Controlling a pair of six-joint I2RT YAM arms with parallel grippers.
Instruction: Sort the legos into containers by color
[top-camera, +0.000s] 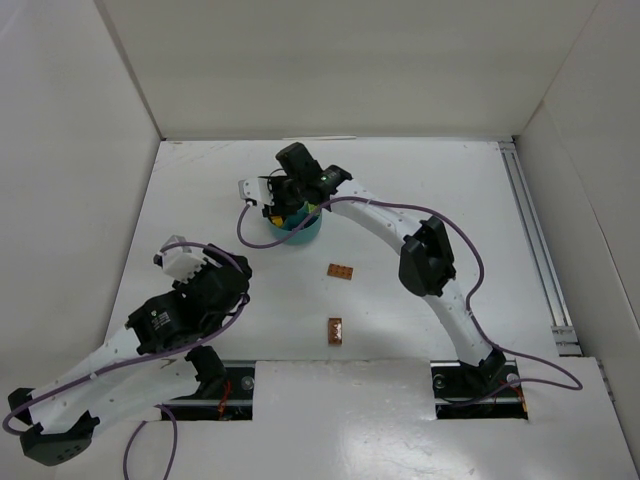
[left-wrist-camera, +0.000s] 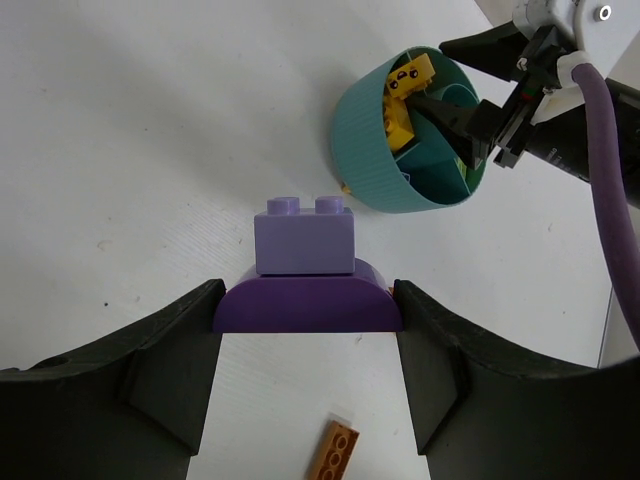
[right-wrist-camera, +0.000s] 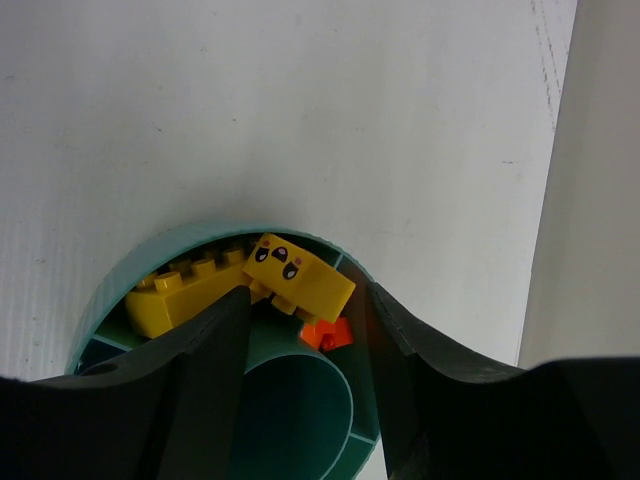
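Left wrist view shows you the main thing: your left gripper (left-wrist-camera: 307, 298) is clamped on a dark purple brick (left-wrist-camera: 305, 308), and a light purple brick (left-wrist-camera: 303, 240) is stuck on top of it. The dark brick lies sideways, with its long side running from one finger to the other. The teal dish (left-wrist-camera: 365, 150) is ahead of this gripper and off to its right, well apart from it. So I think you need to go forward and right to reach the dish.

The right gripper (right-wrist-camera: 308, 295) hangs right over the dish, much nearer to it than the left one. Its fingers are spread apart and, as far as I can tell, hold nothing. Under it, inside the dish, lie yellow bricks (right-wrist-camera: 298, 275) and an orange-red brick (right-wrist-camera: 328, 335). That arm may be in your way, so watch for a bump.

Two brown bricks (top-camera: 341, 271) lie on the surface (top-camera: 450, 190) near the dish, on its side toward the arm bases. I cannot see which part of the dish is for purple.
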